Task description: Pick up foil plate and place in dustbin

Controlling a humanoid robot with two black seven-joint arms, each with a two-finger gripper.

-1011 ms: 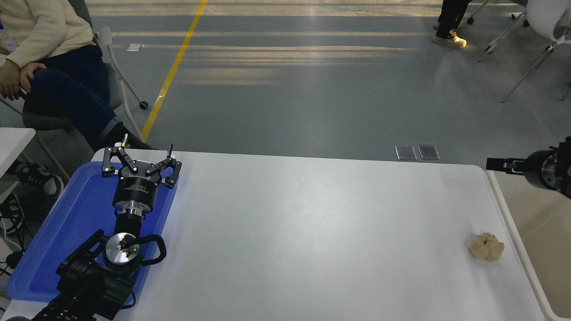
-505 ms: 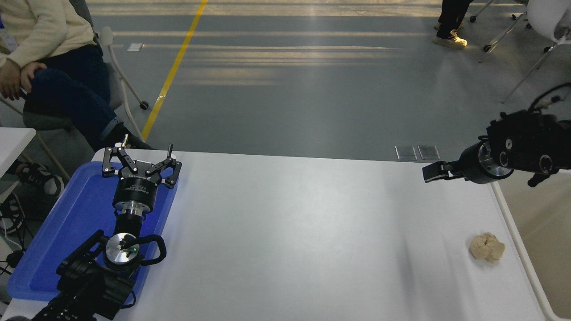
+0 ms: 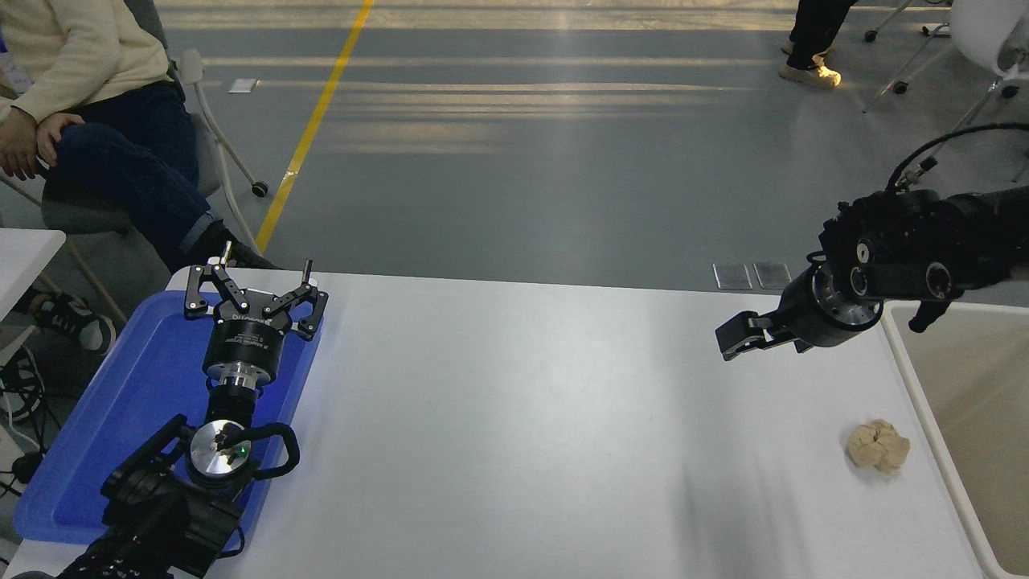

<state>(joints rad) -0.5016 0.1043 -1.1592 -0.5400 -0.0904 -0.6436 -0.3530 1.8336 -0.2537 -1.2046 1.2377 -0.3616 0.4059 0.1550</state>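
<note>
- Head view, step in hand: no foil plate shows anywhere on the white table (image 3: 514, 418). My judgement is that it lies inside the dustbin (image 3: 924, 386), hidden below the rim, so the placing looks done, though I cannot confirm it.
- The right gripper (image 3: 727, 342) hangs above the table's far right part and points nearly straight down. It holds nothing and touches nothing. Its fingers are seen end-on, so I cannot tell how far apart they stand.
- Relative to the right gripper, the dustbin sits just behind its wrist, at the table's right edge; only a cream inner wall and a white rim show.
- A small tan wad (image 3: 878, 446) lies on the table nearer the camera than the right gripper and toward the dustbin, well apart from the gripper.
- The left gripper is parked over the blue tray (image 3: 72, 474), fingers spread wide, carrying nothing.
- Next move, as a judgement: the right arm moves further in over the table, with the tan wad still to be cleared.
- A seated person (image 3: 88, 104) is at the far left, away from both arms.
</note>
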